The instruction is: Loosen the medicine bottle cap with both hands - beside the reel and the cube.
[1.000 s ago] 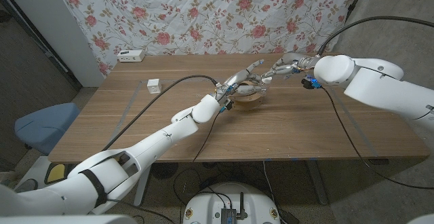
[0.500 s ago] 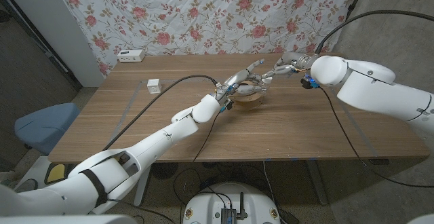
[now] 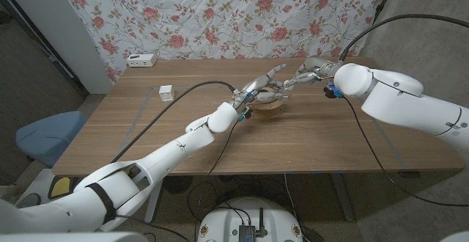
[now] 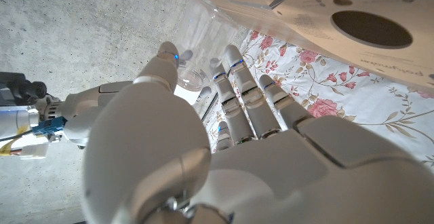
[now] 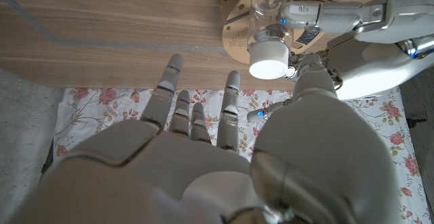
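White cube (image 3: 166,92) near the tabletop's left edge. Left hand (image 3: 262,89) grasps the clear medicine bottle (image 5: 270,10), white cap (image 5: 267,60), over the cardboard reel (image 3: 269,108) toward the far edge. Right hand (image 3: 304,74) released, fingers spread, just beside the cap.

Wooden table (image 3: 308,136) with a floral rose-print cloth (image 3: 242,18) hung as a backdrop behind it. Grey wall panel (image 3: 51,29) at left, blue chair seat (image 3: 47,133) beside the table. Grey concrete floor (image 3: 425,213). Even indoor light.
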`<state>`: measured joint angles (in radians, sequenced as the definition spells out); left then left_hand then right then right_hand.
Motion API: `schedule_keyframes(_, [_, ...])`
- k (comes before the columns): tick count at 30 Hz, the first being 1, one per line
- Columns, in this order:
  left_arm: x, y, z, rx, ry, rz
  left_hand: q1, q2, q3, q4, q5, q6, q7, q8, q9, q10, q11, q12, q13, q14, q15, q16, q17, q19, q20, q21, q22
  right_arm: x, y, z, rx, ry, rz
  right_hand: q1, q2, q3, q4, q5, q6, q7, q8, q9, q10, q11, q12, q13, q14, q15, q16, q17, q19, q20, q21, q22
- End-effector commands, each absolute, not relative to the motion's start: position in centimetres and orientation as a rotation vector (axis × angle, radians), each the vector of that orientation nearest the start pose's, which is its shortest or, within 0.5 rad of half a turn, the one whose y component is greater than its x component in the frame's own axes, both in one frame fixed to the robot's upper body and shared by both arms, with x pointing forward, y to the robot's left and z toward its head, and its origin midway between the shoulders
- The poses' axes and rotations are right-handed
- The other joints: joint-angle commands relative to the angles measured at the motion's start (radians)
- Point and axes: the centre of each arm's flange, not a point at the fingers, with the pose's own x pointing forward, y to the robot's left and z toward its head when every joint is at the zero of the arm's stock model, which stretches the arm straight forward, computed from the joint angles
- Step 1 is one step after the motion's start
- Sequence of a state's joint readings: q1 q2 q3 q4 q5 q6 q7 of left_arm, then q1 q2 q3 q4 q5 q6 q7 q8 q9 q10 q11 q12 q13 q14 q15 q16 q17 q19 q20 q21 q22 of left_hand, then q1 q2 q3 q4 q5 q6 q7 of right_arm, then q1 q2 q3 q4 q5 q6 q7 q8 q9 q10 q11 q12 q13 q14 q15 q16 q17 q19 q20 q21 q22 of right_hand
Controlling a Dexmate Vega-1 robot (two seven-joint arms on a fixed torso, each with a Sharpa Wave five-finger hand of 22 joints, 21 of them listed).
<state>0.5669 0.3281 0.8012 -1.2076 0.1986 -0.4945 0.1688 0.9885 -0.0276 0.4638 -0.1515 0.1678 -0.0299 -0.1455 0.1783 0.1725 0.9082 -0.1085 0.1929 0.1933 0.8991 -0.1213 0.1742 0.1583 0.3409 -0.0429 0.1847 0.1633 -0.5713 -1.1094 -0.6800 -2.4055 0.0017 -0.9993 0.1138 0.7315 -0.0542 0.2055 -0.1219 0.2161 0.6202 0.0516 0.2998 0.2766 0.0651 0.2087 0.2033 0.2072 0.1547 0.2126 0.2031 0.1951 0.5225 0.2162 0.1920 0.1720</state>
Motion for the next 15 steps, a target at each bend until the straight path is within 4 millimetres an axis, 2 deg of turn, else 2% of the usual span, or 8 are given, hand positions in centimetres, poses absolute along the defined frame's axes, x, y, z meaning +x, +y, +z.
schedule_keyframes(1, [61.47, 3.07, 0.62, 0.758, -1.023, -0.472, 0.006, 0.004, -0.001, 0.001, 0.009, 0.007, -0.01, 0.008, 0.0, 0.051, -0.047, 0.01, 0.005, 0.009, -0.075, 0.001, 0.002, 0.007, -0.081, 0.0, 0.002, 49.15, -21.38, 8.69, -1.239, -0.284, 0.01, 0.015, -0.001, 0.004, -0.011, 0.007, 0.022, -0.005, 0.013, 0.007, 0.01, 0.006, 0.004, 0.005, -0.001, 0.005, 0.0, 0.003, -0.005, 0.0, -0.001, 0.001])
schedule_keyframes(15, [61.46, 3.05, 0.63, 0.756, -1.024, -0.472, 0.004, 0.006, 0.0, 0.003, 0.009, 0.017, -0.018, 0.01, 0.0, 0.052, -0.046, 0.01, 0.005, 0.009, -0.074, 0.0, 0.002, 0.005, -0.08, -0.001, 0.002, 49.41, -21.18, 8.46, -1.229, -0.288, 0.001, 0.039, 0.005, 0.019, -0.026, 0.008, 0.084, -0.023, 0.049, 0.022, 0.045, -0.003, 0.012, 0.004, 0.025, 0.005, 0.009, 0.004, 0.007, 0.0, 0.002, 0.002])
